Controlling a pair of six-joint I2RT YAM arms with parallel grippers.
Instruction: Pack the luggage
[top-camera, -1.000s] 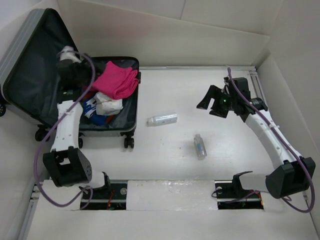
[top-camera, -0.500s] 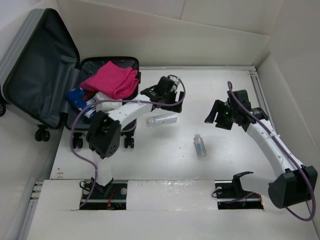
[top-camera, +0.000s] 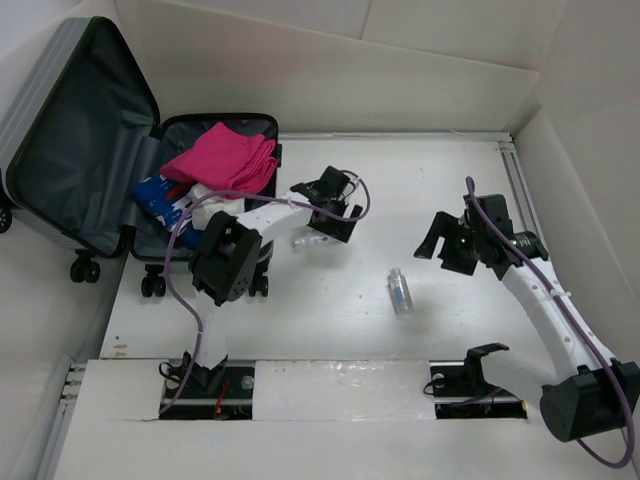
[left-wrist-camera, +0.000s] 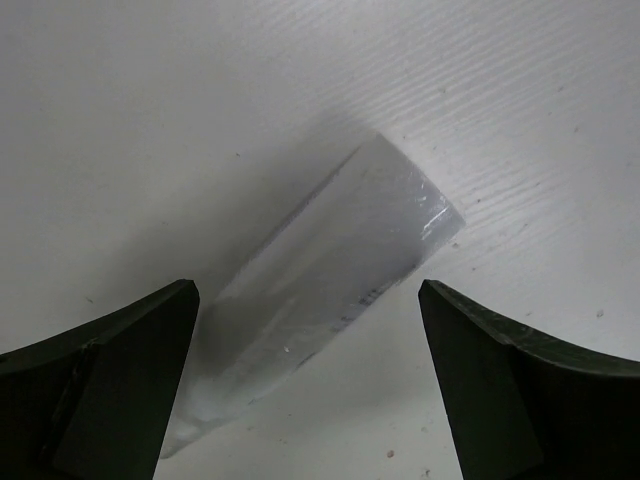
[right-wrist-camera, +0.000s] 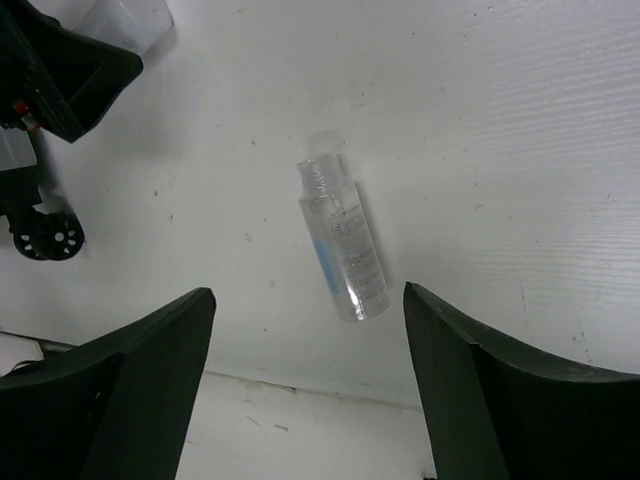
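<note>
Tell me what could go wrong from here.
The frosted bottle lies slanted between the open left pincer's fingers; being round, it may roll or twist out as they close.
The luggage already holds a heaped pink cloth; a bottle dropped there could slide off.
The left arm's elbow sits beside the luggage's wheels and might nudge it.

Top camera overlooks the whole table (top-camera: 350, 310); both wrist cameras face it close-up.

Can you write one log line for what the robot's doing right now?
left fingers: open, straddling frosted bottle | right fingers: open, above clear bottle | luggage: open, partly packed
</note>
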